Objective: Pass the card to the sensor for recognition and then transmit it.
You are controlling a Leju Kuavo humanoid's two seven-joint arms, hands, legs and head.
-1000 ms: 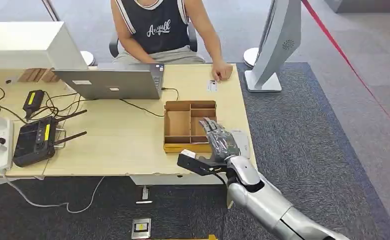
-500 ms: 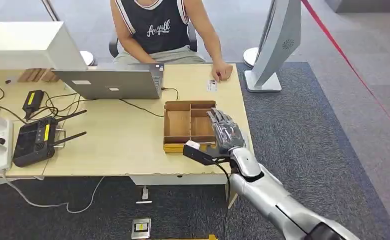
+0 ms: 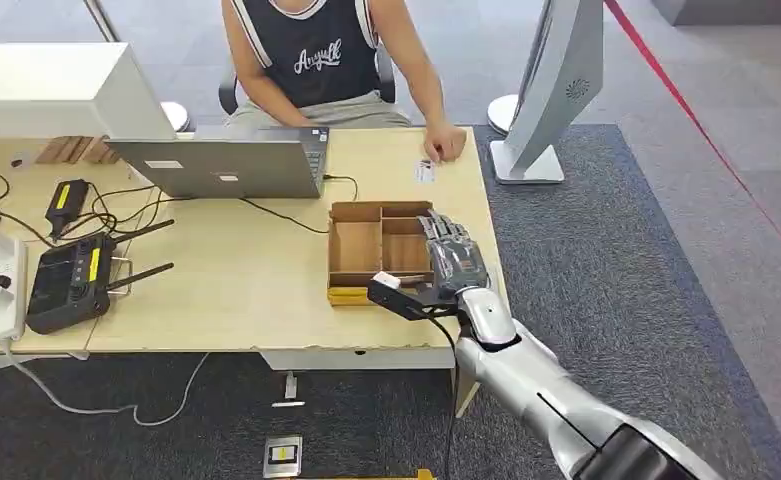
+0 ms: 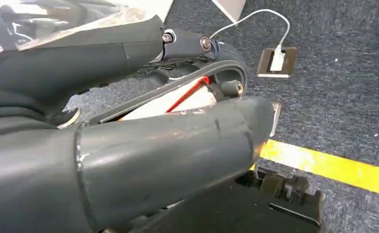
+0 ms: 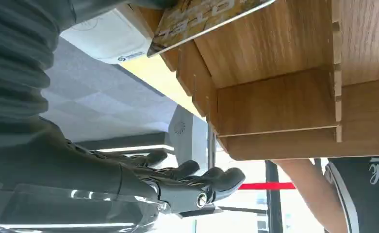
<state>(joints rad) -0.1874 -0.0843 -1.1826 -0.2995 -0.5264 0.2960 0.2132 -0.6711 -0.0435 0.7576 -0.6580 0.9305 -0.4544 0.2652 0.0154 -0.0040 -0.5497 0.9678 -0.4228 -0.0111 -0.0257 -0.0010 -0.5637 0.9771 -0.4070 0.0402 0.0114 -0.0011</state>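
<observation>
card (image 5: 204,17) lies in the wooden tray (image 3: 356,245) just under my right hand (image 3: 453,262), fingers spread and holding nothing, so i judge right is nearer; left hand (image 4: 143,145) state unclear.

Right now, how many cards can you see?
2: a white card on the table beside the person's hand, a printed card at the edge of the wooden tray. More may be hidden.

Office or lab: wooden desk (image 3: 236,290), laptop (image 3: 221,165) at 11 o'clock, cables (image 3: 116,215), power strip (image 3: 1,285), grey carpet (image 3: 646,290), seated person (image 3: 321,60) at 12.
</observation>
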